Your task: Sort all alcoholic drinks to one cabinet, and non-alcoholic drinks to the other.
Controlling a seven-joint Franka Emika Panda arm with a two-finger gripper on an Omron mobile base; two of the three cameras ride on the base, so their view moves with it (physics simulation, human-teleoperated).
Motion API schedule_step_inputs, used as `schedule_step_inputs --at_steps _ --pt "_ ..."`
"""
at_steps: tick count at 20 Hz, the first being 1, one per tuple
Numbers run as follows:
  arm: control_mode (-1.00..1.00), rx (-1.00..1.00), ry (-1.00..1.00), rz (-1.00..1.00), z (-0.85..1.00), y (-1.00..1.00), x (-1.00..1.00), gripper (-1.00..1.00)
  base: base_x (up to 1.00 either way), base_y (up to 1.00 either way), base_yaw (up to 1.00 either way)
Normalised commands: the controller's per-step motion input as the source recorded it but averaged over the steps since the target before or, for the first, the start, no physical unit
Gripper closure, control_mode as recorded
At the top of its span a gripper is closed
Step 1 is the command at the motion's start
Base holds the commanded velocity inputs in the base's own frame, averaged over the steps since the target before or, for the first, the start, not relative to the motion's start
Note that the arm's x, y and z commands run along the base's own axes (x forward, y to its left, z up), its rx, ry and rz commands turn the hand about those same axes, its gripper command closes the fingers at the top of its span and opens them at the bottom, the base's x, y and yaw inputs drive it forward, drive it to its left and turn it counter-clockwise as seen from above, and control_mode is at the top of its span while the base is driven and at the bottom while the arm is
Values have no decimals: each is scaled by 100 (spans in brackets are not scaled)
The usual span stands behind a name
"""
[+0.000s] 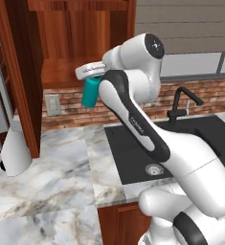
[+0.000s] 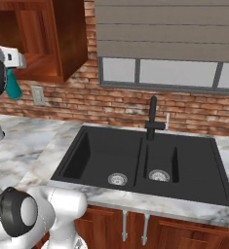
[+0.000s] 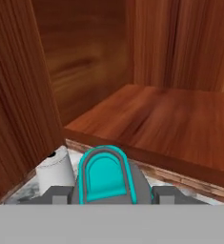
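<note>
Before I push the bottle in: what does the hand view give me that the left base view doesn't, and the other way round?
Hand view alone: a close look at the bare shelf board inside the cabinet, just ahead of the gripper.

Left base view alone: the black sink, its faucet, the wall outlet and the marble counter.

Both: the teal bottle held in the gripper at the cabinet opening, and the white paper towel roll on the counter below.

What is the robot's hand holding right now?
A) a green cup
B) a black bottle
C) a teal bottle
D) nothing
C: the hand is closed around the teal bottle, which hangs just in front of the wooden cabinet, above the counter.
</note>
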Motion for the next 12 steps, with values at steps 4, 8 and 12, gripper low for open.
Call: schedule_step_inputs --at_steps 4,8,12 --pt "-100 -1 -1 0 58 27 0 100 0 0 0" --pt "-100 0 -3 0 40 3 0 100 0 0 0" --pt "-100 0 -1 0 22 1 16 100 0 0 0"
